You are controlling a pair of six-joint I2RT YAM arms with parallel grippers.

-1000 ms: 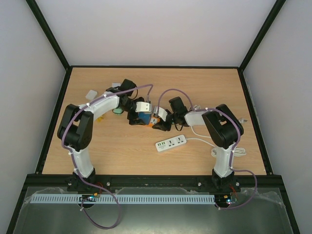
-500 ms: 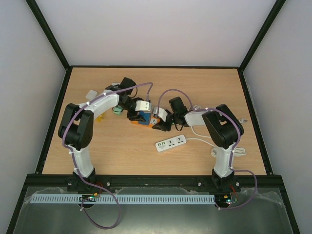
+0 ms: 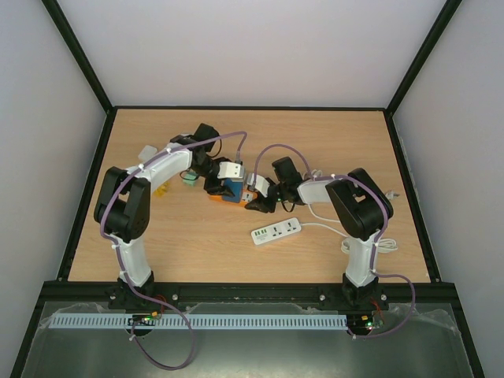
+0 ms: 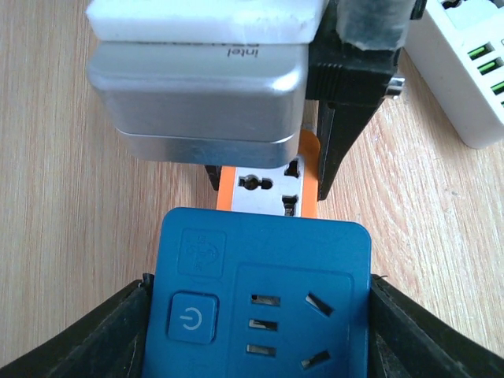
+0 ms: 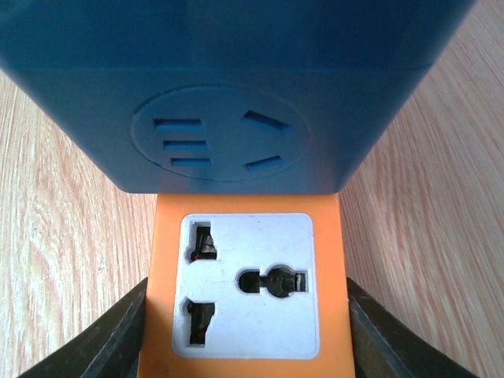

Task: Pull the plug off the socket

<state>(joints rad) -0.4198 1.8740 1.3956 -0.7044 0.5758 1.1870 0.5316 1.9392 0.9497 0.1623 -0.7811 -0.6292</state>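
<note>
Both left fingers (image 4: 102,346) press on the sides of the blue plug (image 4: 264,307) in the left wrist view, pinching it. Just past it, the orange socket (image 4: 272,187) sticks out from under it, with no gap between the two. A white power strip (image 4: 465,71) lies off to the right on the bench (image 4: 63,197).

From the right wrist, the right fingers (image 5: 102,339) pinch the socket on both sides. The plug sits tight on top of it, so the two are joined.

From the top, both arms meet near the middle of the bench, with the blue and orange pieces between them. The power strip lies apart, nearer the arm bases.

I think the grabbing is done, one piece for each arm. The pulling apart is not done yet.
</note>
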